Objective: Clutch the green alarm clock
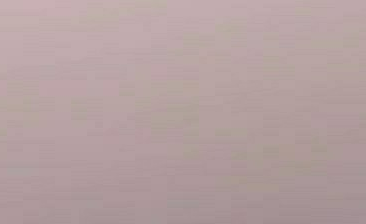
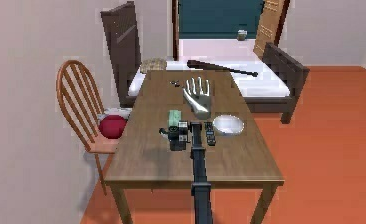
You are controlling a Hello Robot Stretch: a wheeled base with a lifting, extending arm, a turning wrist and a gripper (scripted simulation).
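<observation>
Tbl (image 2: 149,160): hand statue (image 2: 199,97), dish (image 2: 228,124), green obj (image 2: 173,118).

No words, numbers or signs can be read anywhere right now. The small green object (image 2: 172,118) on the wooden table (image 2: 151,150), centre frame, is too tiny to show any print.

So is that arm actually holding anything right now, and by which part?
It cannot be told. The gripper is by a small green thing that sits on the wooden table, so a hold can't be made out.
</observation>
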